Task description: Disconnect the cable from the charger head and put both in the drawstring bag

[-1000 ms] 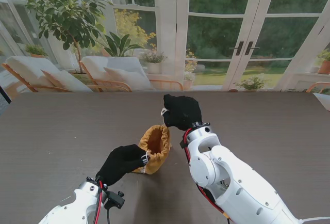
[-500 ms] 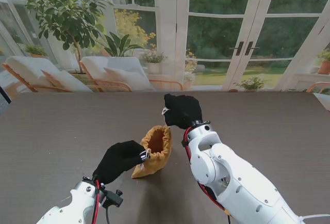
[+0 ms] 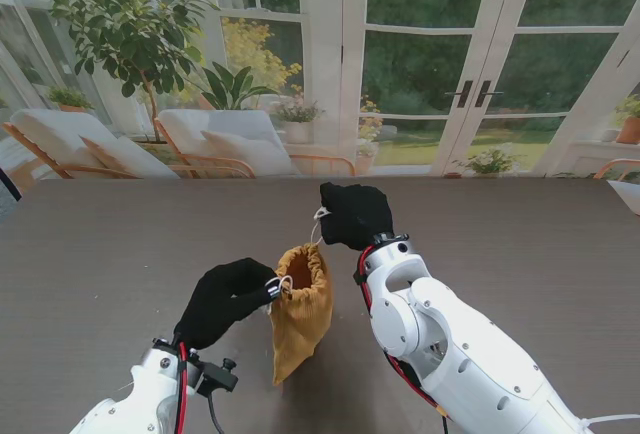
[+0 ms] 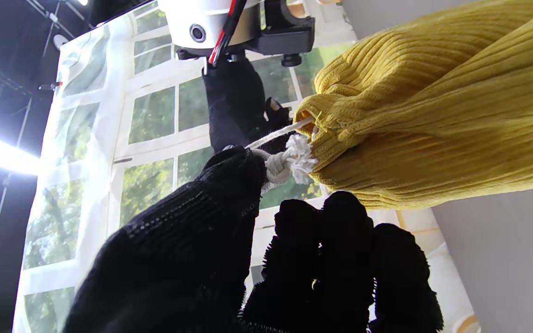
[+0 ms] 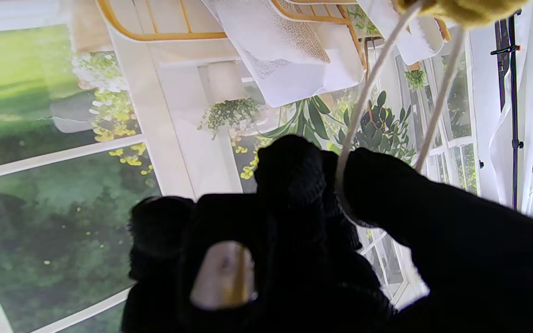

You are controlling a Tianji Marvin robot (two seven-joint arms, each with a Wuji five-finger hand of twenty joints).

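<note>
We hold the mustard-yellow ribbed fabric drawstring bag between our two hands, lifted over the dark grey wood-grain tabletop. Its mouth is at the top and partly open, and its body hangs down and tilts toward us.

Our left hand, in a black knitted glove, is just beside the left side of the bag's mouth. In the left wrist view its thumb and fingers pinch the knotted, frayed end of the white drawstring cord, right where the cord leaves the hem of the bag.

Our right hand, also in a black glove, is farther from us and to the right of the bag's mouth. It is curled closed. In the right wrist view two strands of the white cord run from the bag's edge down between its closed fingers, so it grips the other loop of the drawstring. In the stand view a thin white strand joins this hand to the rim of the bag.

We cannot see the charger head or the cable in any view.
</note>
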